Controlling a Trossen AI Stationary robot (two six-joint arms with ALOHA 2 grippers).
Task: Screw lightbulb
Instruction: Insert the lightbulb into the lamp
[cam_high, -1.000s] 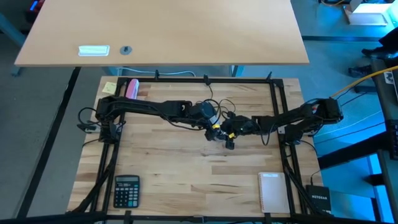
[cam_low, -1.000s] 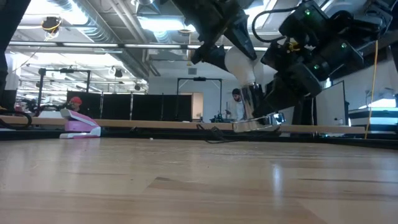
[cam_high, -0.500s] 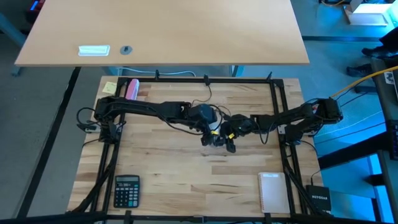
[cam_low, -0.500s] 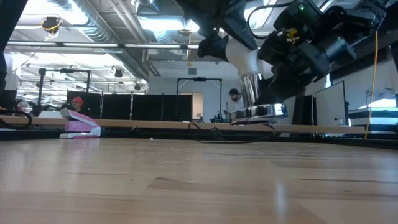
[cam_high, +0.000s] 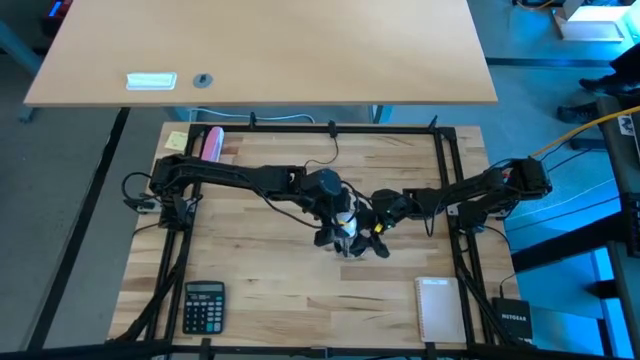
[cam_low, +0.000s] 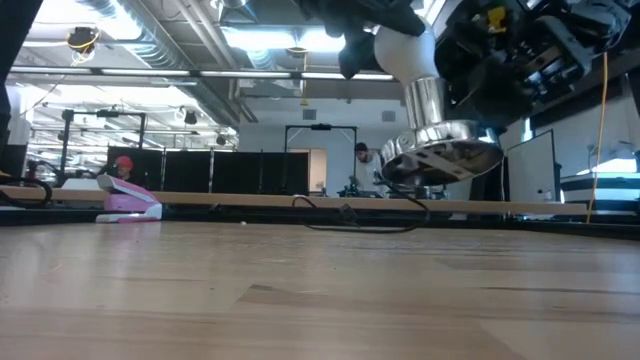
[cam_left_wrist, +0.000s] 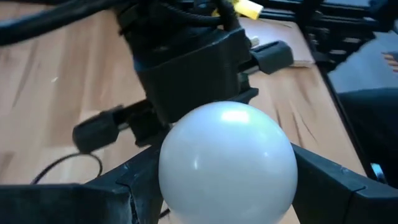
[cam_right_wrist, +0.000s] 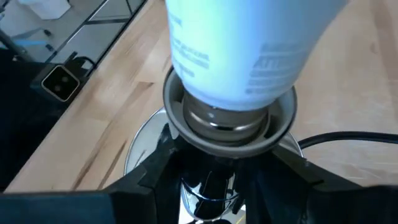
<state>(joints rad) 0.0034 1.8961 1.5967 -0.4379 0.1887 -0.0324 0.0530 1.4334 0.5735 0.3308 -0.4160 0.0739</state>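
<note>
Left gripper (cam_left_wrist: 227, 186) clamps the small white rounded lightbulb (cam_left_wrist: 227, 163); right gripper (cam_right_wrist: 214, 186) clamps the round silver socket (cam_low: 442, 158), bulb base seated inside.

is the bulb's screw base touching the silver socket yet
Touching. The right wrist view shows the lightbulb with its screw base seated inside the socket collar, no gap showing between them.

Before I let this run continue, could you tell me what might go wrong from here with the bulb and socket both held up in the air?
1. The left gripper clamps only the lightbulb's smooth round globe, so it could slip while turning.
2. The right gripper holds the socket above the table; a loosened grip would drop it.
3. The black cord trails behind and might tug the socket off line.
</note>
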